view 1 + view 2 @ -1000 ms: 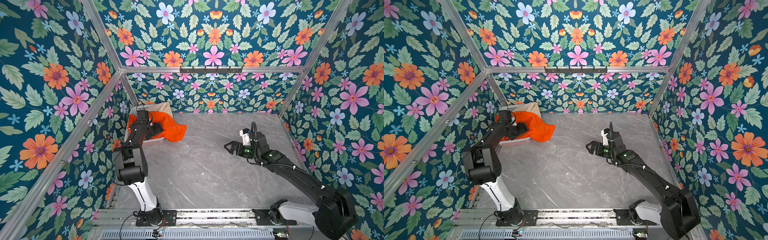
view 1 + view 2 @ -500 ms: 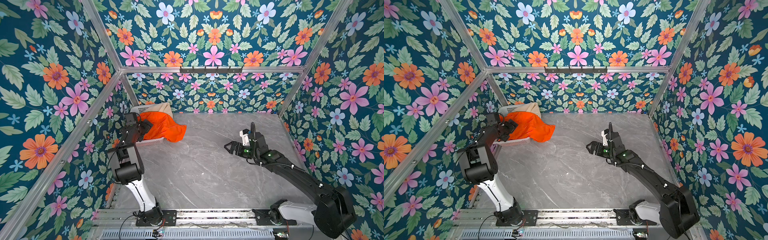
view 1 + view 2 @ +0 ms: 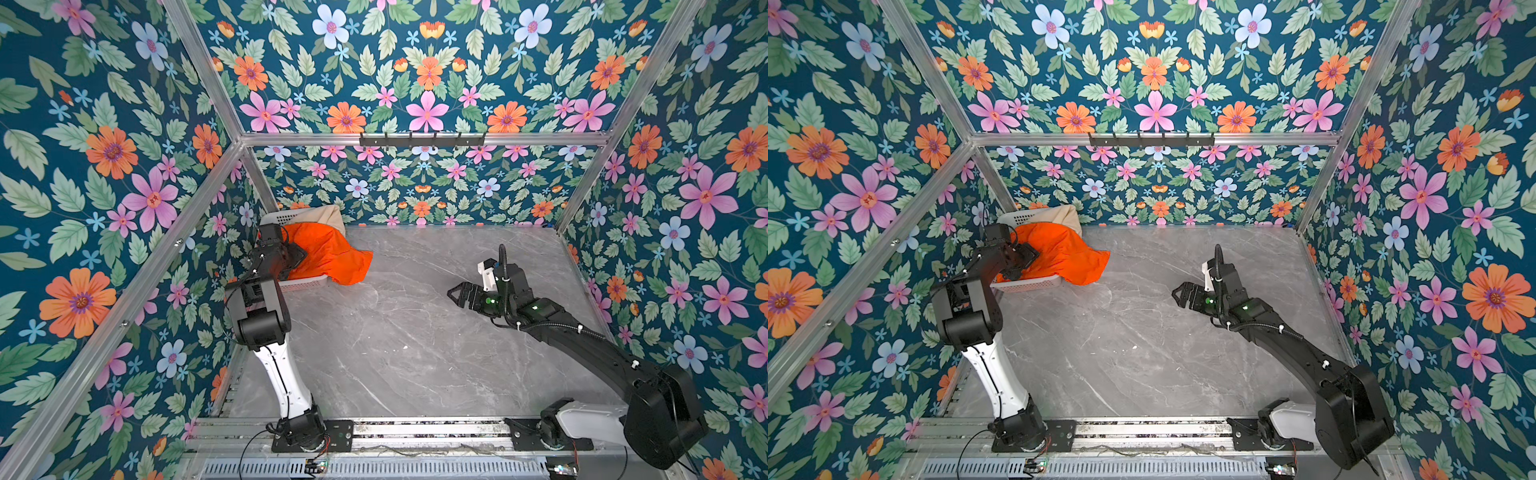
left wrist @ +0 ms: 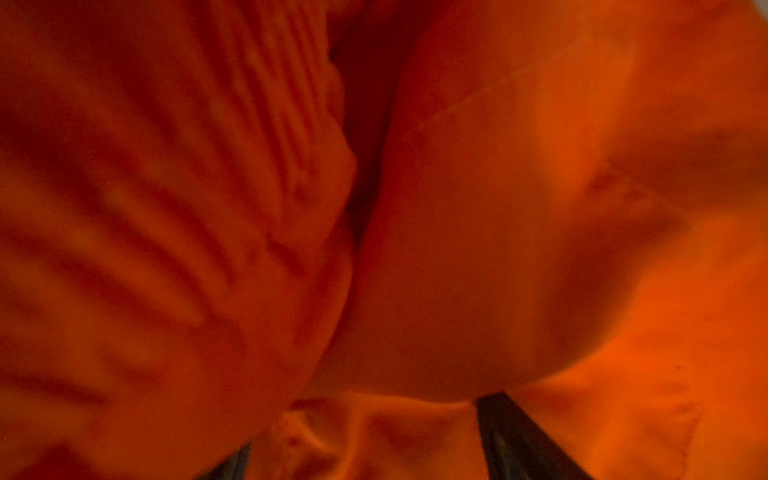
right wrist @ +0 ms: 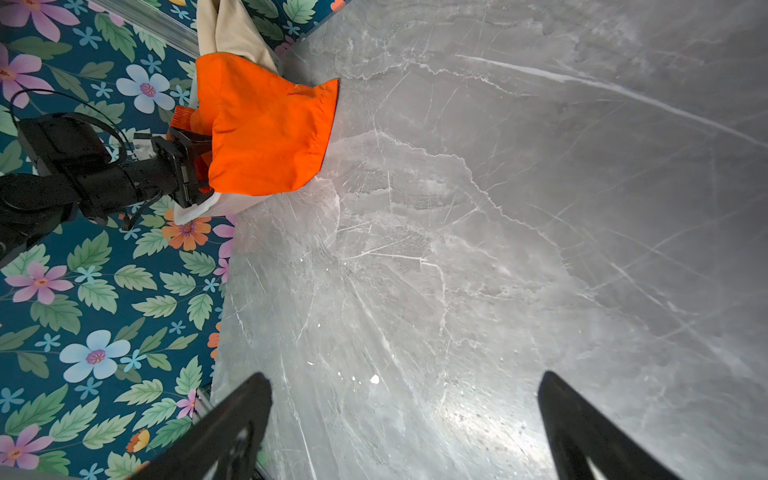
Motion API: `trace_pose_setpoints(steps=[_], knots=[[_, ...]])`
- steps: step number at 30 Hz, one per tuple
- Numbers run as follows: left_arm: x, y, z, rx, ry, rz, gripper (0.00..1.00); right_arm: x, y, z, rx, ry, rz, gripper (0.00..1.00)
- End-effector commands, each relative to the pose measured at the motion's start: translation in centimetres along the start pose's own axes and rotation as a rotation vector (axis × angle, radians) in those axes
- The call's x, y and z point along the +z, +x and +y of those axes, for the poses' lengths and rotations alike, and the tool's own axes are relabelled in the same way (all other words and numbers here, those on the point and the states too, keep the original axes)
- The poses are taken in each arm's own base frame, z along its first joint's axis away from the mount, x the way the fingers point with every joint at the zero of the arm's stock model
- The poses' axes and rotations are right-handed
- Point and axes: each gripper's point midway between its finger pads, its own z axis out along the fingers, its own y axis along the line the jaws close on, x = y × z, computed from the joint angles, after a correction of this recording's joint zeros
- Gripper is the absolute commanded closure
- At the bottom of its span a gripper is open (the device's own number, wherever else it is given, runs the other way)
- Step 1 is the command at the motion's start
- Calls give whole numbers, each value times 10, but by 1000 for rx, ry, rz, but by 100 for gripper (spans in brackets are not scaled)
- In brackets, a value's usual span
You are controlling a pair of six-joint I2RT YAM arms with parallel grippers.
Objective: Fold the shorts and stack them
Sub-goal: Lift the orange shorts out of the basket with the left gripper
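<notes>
One pair crinkled orange shorts point(image 3: 332, 257) swallows left pincer point(image 3: 302, 256), grip unclear; right pincer point(image 3: 455, 296) wide, empty.

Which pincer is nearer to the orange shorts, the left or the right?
Left. The left pincer is in the folds of the orange shorts; the right pincer hangs over the table, well apart.

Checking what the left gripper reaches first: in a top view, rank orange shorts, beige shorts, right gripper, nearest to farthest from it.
1. orange shorts: touching the left gripper, in the basket.
2. beige shorts: behind, at the basket's back.
3. right gripper: far across the table, right side.
</notes>
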Motion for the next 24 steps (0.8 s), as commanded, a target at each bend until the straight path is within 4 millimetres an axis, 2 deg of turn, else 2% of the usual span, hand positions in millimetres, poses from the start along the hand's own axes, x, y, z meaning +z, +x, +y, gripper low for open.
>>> trace_pose_setpoints(steps=[1, 2, 3, 4, 7, 8, 10, 16, 20, 24], knots=[[4, -4, -2, 56, -7, 3, 37, 1, -6, 4, -3, -6, -18, 1], [3, -5, -6, 64, 3, -1, 45, 1, -6, 3, -2, -3, -16, 1], [2, -9, -10, 69, 12, -10, 62, 1, -6, 3, -3, -2, -19, 1], [-1, -12, -14, 73, 21, -20, 72, 1, -6, 3, -3, -1, -19, 1], [-20, -23, -32, 101, 60, -55, 96, 0, -8, 4, -3, -2, -23, 1], [-28, -26, -39, 111, 77, -65, 100, 1, -8, 4, -3, -3, -23, 1], [-50, -33, -53, 130, 114, -96, 100, 0, -10, 6, -5, -6, -28, 1], [-138, -49, -105, 204, 286, -191, 100, -4, -17, 13, -15, -18, -45, 1], [-203, -41, -153, 324, 429, -237, 100, -9, -26, 23, -32, -34, -61, 1], [-282, -12, -213, 492, 620, -305, 100, -15, -35, 34, -57, -50, -77, 1]])
